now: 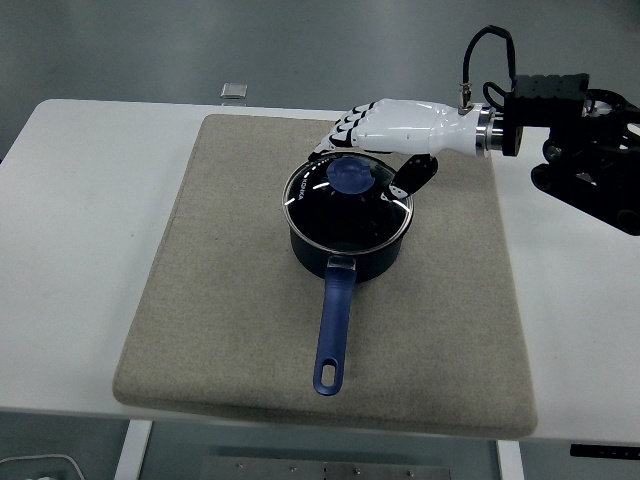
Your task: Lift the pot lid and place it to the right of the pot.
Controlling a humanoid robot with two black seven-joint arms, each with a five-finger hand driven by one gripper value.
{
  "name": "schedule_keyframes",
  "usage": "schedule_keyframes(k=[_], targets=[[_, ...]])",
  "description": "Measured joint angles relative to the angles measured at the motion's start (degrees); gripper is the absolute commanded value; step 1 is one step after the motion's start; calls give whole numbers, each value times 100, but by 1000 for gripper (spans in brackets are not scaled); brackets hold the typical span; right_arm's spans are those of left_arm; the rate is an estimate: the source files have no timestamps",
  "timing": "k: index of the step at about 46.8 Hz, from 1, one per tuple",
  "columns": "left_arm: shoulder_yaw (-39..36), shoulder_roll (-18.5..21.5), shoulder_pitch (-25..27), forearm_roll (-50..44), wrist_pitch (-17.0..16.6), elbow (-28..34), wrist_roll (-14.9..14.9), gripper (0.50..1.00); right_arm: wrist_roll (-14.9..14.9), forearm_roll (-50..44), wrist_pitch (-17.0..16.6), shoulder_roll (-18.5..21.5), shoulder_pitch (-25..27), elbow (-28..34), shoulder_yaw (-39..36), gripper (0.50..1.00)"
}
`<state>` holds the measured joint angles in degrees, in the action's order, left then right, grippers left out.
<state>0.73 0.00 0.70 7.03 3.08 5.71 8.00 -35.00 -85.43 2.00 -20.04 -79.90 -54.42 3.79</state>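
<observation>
- Nearest me I see the white bench, and on it a grey-beige mat that takes up most of the middle.
- On the mat stands a dark blue pot; its long blue handle points toward the near edge.
- The glass lid sits on the pot, its round blue knob in the middle.
- My right hand, in a white shell, reaches in from the right and hangs over the far side of the lid.
- Its fingers are loosely extended past the knob and grip nothing; the dark thumb hangs down just right of the knob.
- At the far edge of the bench lies a small grey square thing.
</observation>
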Motion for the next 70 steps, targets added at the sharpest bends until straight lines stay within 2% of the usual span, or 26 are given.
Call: schedule_keyframes(k=[37, 41, 45, 55, 60, 62, 70], targets=[[1, 0, 2, 0, 0, 0, 0, 1000, -1, 66, 0, 162, 94, 93, 9, 885], [0, 0, 2, 0, 0, 0, 0, 1000, 0, 65, -4, 176, 106, 107, 16, 852], [-2, 0, 1, 0, 0, 0, 0, 1000, 0, 64, -13, 195, 107, 113, 17, 797], [0, 0, 2, 3, 0, 0, 0, 1000, 0, 62, -37, 231, 114, 155, 17, 719], [-2, 0, 1, 3, 0, 0, 0, 1000, 0, 67, -56, 285, 114, 162, 17, 595], [-2, 0, 2, 3, 0, 0, 0, 1000, 0, 70, -64, 292, 114, 162, 17, 500], [-1, 0, 2, 2, 0, 0, 0, 1000, 0, 67, -154, 332, 107, 160, 17, 500]])
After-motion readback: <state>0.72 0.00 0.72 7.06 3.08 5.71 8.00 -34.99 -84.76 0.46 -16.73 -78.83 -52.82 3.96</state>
